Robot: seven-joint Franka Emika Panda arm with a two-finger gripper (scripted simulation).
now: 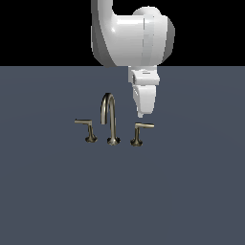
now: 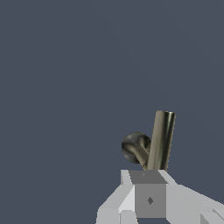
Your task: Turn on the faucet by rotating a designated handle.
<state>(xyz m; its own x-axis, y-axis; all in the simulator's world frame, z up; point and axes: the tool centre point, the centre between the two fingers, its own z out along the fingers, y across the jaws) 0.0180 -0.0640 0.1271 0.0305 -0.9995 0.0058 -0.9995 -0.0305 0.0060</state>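
Approach step: white pincer (image 1: pixel 142 115), spread undeterminable, poised just above short brushed-metal L-shaped lever handle (image 1: pixel 142 127); next, contact and rotation.

Your white hand (image 1: pixel 142 114) hangs just above the short brushed-metal right-pointing lever handle (image 1: pixel 141 128), with its thin arm close under the fingertips in the wrist view. On the exterior view's left of that lever, the tall brushed-metal gooseneck spout (image 1: pixel 109 115) stands near and narrows that side. The dark grey table (image 1: pixel 191 191) lies open on the exterior view's right and in front.
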